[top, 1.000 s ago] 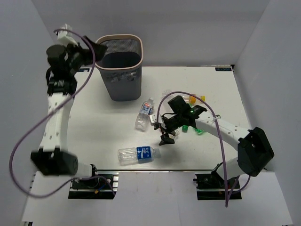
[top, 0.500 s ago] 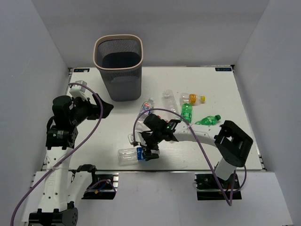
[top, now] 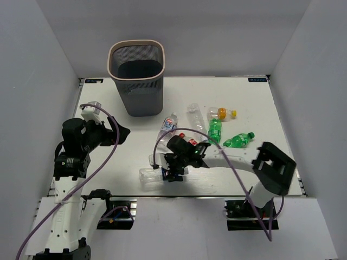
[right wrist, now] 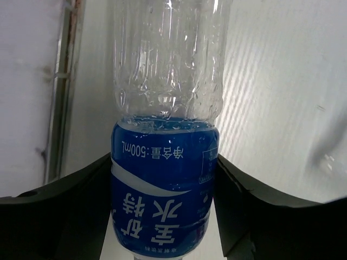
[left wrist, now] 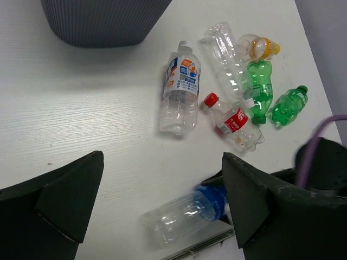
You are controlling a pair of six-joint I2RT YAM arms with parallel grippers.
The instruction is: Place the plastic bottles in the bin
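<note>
Plastic bottles (top: 215, 130) lie on table (top: 255, 103), outside bin (top: 142, 100); bin interior dark.

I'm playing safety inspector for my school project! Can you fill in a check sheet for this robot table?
Surface: flat white table.
Job's things: tall dark grey mesh bin upright; seven plastic bottles lying down: blue-labelled clear bottle, white-labelled bottle, bare clear bottle, orange-capped bottle, two green bottles, red-capped bottle.
Clutter: nothing seen.
Hands: left hand open, empty; right hand closed on the blue-labelled clear bottle, fingers against its label.
Cables: one purple cable trails from the right hand, a second purple cable from the left hand.
Surroundings: plain pale grey walls.
</note>
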